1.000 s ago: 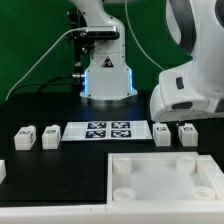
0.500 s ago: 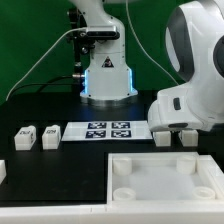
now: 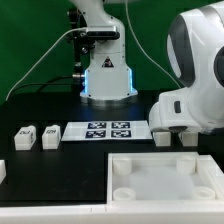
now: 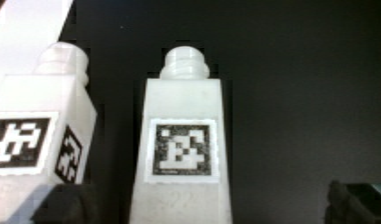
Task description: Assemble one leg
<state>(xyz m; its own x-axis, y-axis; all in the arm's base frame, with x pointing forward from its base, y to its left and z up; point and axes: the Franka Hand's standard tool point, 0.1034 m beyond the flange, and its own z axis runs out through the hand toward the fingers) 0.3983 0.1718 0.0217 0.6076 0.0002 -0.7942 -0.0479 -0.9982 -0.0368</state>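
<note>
1. The leg (image 4: 183, 130) is judged to be light and stiff, as it looks like hard plastic. It is not thought to bend or break easily.
2. Its sides look smooth, so it could slip if it is squeezed too softly.
3. It is best taken by its two long flat sides, near the middle, and not by the thin knob at its end.
4. The leg is seen as a long white block. A black-and-white square tag is set on its face, and a small rounded knob sticks out at one end.
5. The leg is laid on the black counter (image 3: 60, 170), with a second leg (image 4: 36, 125) just beside it, not touching.
6. In the exterior view, two white blocks (image 3: 163, 137) are seen at 3 o'clock from the marker board (image 3: 105, 131), under the arm. Which of them is the leg cannot be told.
7. The hand (image 4: 210, 197) is held wide open over the leg, and nothing is held in it. A dark fingertip (image 4: 361, 197) is seen apart from the leg's side.
</note>
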